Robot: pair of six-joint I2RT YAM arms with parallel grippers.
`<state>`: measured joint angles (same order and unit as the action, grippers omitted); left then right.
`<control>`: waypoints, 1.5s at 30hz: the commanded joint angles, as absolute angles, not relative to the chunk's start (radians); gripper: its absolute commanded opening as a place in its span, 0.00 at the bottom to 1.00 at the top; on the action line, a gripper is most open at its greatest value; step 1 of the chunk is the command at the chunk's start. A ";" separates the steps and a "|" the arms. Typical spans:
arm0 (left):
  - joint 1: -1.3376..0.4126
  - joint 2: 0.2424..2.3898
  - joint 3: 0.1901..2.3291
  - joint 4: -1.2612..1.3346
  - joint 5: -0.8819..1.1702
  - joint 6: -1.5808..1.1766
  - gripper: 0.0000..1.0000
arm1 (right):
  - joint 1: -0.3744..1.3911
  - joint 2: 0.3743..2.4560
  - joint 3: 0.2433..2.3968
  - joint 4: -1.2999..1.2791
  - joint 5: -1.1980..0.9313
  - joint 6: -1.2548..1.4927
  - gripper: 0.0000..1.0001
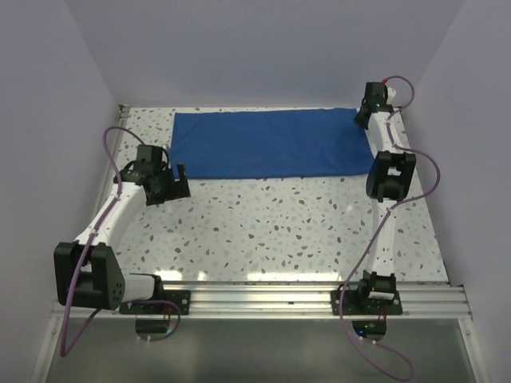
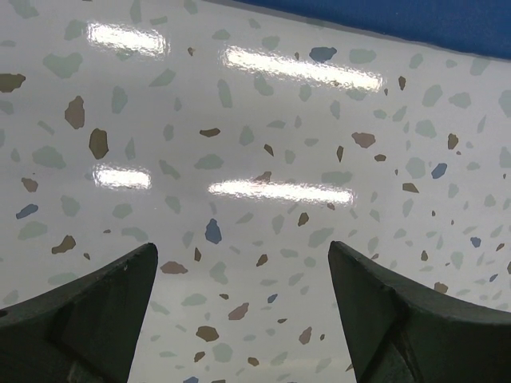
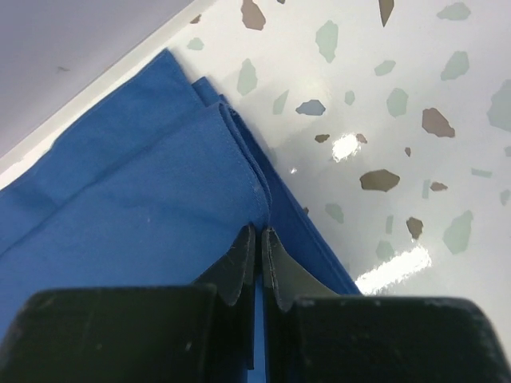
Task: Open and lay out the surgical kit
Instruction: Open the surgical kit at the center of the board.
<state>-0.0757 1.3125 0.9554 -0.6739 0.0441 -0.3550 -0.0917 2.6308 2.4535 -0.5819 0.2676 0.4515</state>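
Your right fingers (image 3: 239, 267) are closed down to a hairline gap. The hem of the top layer of the royal-blue folded cloth wrap (image 3: 136, 199) runs straight into that gap. It reads as a pinch on that one layer, at the wrap's far right corner.

Your left fingers (image 2: 88, 319) are wide apart and hold nothing, hovering over the bare speckled terrazzo-pattern table (image 2: 239, 144). The wrap's near edge lies ahead of them and to their right. In the top view its near-left corner is just beside them.

Handling, my read:
- **Cloth:** it's light and limp with no stiffness, so it will drape and drag rather than hinge.
- **Layers:** more layers show just beside your right fingers. Lift slowly and check you have only the top one.
- **Table:** it's glossy, so the whole bundle may slide toward your pull instead of unfolding. You'll likely want the left fingers holding the opposite hem.
- **Grip points:** take hems and corners, because the flat mid-panel gives the fingers nothing to bite.

No steel tray or instruments are visible, and the wrap lies flat with no obvious bulge. If they're inside, they may shift, so a low lift looks safest.
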 commanded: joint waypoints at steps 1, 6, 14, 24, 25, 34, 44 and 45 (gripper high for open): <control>-0.084 1.287 1.003 -0.683 0.023 -0.344 0.92 | -0.061 2.444 2.415 -0.565 0.255 0.423 0.00; -0.084 1.256 1.012 -0.695 -0.021 -0.360 0.93 | 0.029 2.326 2.362 -0.575 0.233 0.376 0.00; -0.084 1.190 1.014 -0.677 -0.060 -0.400 0.94 | 0.152 2.120 2.131 -0.612 0.193 0.331 0.00; -0.084 1.114 0.974 -0.614 -0.171 -0.574 0.94 | 0.198 1.458 1.482 -0.655 0.152 0.383 0.00; -0.084 1.100 0.976 -0.614 -0.190 -0.584 0.94 | 0.198 1.363 1.362 -0.684 0.187 0.400 0.00; -0.141 1.066 1.002 -0.571 -0.311 -0.672 0.95 | 0.212 0.716 1.005 -1.054 0.379 0.549 0.33; -0.288 1.105 1.149 -0.658 -0.456 -0.735 0.95 | 0.212 0.917 1.129 -1.198 0.508 0.577 0.99; -0.294 1.079 1.135 -0.638 -0.446 -0.727 0.97 | 0.212 0.914 1.121 -1.178 0.473 0.578 0.99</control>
<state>-0.2668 1.1431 1.0897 -0.6544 -0.3721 -0.6979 0.2104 0.9222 1.0985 -1.1416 0.4500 0.5434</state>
